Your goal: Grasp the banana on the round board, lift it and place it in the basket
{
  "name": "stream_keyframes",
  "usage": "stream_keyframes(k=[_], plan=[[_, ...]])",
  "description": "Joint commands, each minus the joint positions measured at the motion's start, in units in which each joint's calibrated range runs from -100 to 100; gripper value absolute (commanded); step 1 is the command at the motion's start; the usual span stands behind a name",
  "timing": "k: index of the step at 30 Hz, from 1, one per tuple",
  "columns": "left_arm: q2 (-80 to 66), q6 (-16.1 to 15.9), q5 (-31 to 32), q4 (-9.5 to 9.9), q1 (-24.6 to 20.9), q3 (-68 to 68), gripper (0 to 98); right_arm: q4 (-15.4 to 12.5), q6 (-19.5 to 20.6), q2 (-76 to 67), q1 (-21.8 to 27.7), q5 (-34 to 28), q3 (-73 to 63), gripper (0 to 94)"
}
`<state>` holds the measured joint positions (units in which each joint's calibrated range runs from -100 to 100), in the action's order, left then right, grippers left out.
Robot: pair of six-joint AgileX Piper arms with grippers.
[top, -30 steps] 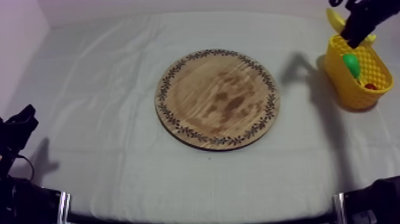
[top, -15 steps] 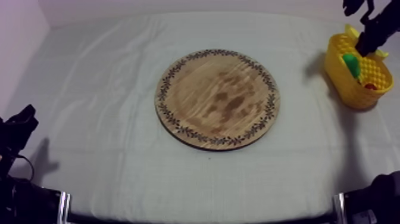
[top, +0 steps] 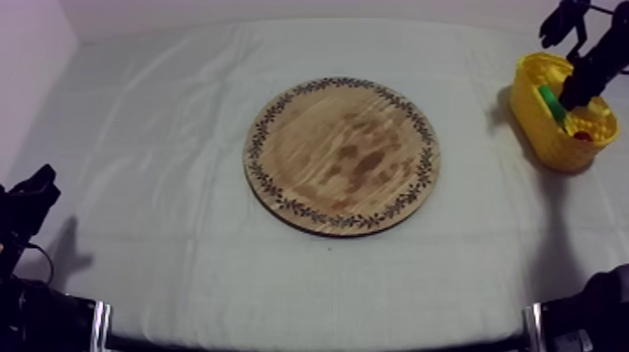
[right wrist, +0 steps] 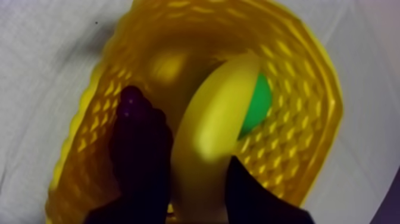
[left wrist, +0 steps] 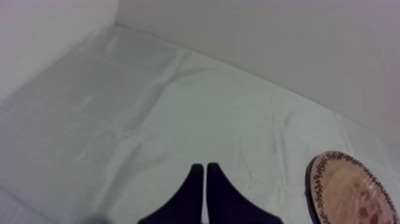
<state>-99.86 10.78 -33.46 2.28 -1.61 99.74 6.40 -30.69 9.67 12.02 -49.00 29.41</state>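
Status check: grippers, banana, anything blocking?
Left gripper shut, clear of the wooden board. Right gripper shut on banana, down inside yellow basket. Green fruit beside banana; nothing blocking.

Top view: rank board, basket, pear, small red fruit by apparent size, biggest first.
1. wooden board
2. yellow basket
3. pear
4. small red fruit
Both fruits sit partly hidden in the basket, so the order of 3 and 4 is unsure.

My right jaws have carried the banana [right wrist: 208,131] down from above the rim into the yellow basket [top: 538,131], by the right edge of the table [top: 168,187].
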Motion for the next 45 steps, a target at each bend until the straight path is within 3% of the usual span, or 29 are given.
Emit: stream_keyframes(k=[1, 4, 11, 13, 16, 21, 24, 37, 45], plan=[[0.0, 0.0, 0.0, -0.01, 0.0, 0.0, 0.1, 0.3, 0.2, 0.1, -0.1, 0.7, 0.8, 26.2], [0.0, 0.0, 0.0, -0.01, 0.0, 0.0, 0.1, 0.4, 0.6, 0.3, -0.1, 1.4, 1.2, 28.9], [0.0, 0.0, 0.0, -0.01, 0.0, 0.0, 0.1, 0.4, 1.3, 0.0, 0.2, 3.4, 1.3, 50.7], [0.0, 0.0, 0.0, -0.01, 0.0, 0.0, 0.1, 0.2, 1.6, -0.5, 0.3, 3.9, 1.4, 51.9], [0.0, 0.0, 0.0, -0.01, 0.0, 0.0, 0.1, -0.5, 2.3, -2.1, 0.4, 4.5, 1.6, 41.5], [0.0, 0.0, 0.0, -0.01, 0.0, 0.0, 0.1, -1.3, 5.3, -6.7, 0.0, 6.3, 3.3, 13.8], [0.0, 0.0, 0.0, -0.01, 0.0, 0.0, 0.1, -1.6, 6.8, -10.8, -0.6, 7.8, 6.0, 5.2], [0.0, 0.0, 0.0, -0.01, 0.0, 0.0, 0.1, -4.4, 13.5, -37.3, -3.8, 11.6, 23.9, 0.8], [0.0, 0.0, 0.0, -0.01, 0.0, 0.0, 0.1, -6.0, 14.9, -55.3, -5.2, 10.3, 35.8, 0.7]])
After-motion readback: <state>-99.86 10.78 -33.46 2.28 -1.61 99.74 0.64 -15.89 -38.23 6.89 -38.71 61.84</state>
